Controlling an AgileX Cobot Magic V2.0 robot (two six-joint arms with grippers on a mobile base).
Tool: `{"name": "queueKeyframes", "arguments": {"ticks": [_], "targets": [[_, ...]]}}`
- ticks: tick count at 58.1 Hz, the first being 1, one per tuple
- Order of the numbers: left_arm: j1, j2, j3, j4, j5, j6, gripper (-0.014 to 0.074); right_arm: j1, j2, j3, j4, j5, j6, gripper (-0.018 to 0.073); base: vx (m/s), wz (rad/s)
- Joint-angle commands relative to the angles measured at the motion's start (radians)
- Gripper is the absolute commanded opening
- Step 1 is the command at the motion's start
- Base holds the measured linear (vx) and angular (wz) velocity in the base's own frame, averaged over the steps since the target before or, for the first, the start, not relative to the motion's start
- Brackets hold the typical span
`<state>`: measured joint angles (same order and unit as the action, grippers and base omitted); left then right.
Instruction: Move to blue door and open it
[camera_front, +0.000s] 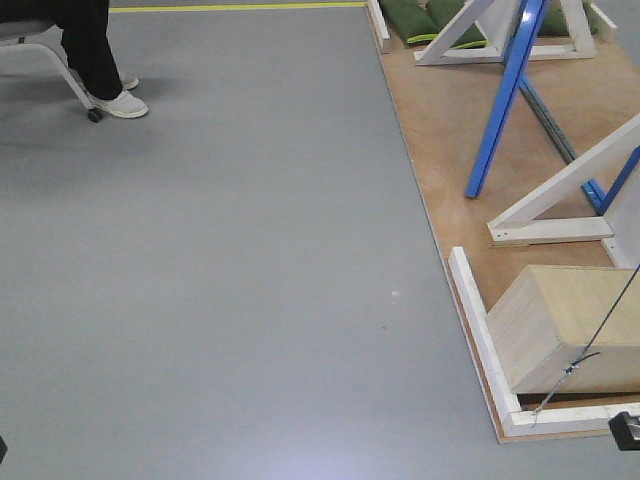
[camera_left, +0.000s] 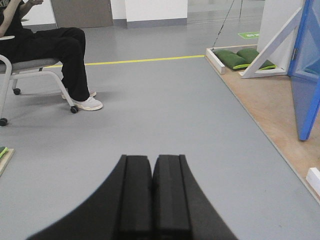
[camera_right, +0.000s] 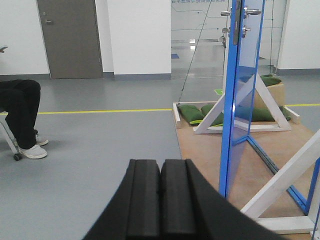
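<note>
Your left gripper (camera_left: 152, 167) fills the bottom of its wrist view: matte black all over, two blocky, flat-topped jaws flaring down into broad curved shoulders. Your right gripper (camera_right: 161, 172) matches it, the same plain black, the same squared jaws and smooth sweeping sides.

Top of the blue door (camera_right: 235, 100) is cut off.

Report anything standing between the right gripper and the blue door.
Nothing visible does. In the right wrist view, only open floor and the plywood base lie between the shut right gripper and the blue door; the white brace stands farther right.
</note>
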<state>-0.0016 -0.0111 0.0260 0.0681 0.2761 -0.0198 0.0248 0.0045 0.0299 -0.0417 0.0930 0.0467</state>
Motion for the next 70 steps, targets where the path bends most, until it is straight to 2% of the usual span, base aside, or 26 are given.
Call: {"name": "queueKeyframes", "arguments": {"ticks": [1,33,70], "targets": [[-0.006,-0.012,-0.026,-0.002,-0.084,-0.007,0.0073,-0.007,0.01,0.002,0.0,-0.083,-0.004,0.0012,0.0,0.0],[-0.006,-0.012,-0.026,-0.002,-0.084,-0.007,0.0073,-0.007,0.01,0.002,0.0,-0.083,-0.004,0.0012,0.05,-0.01],[-0.006,-0.012,-0.026,-0.002,-0.084,-0.007,0.0073,-0.007,0.01,0.002,0.0,-0.083,-0.004,0.0012,0.24,0.02]]}}
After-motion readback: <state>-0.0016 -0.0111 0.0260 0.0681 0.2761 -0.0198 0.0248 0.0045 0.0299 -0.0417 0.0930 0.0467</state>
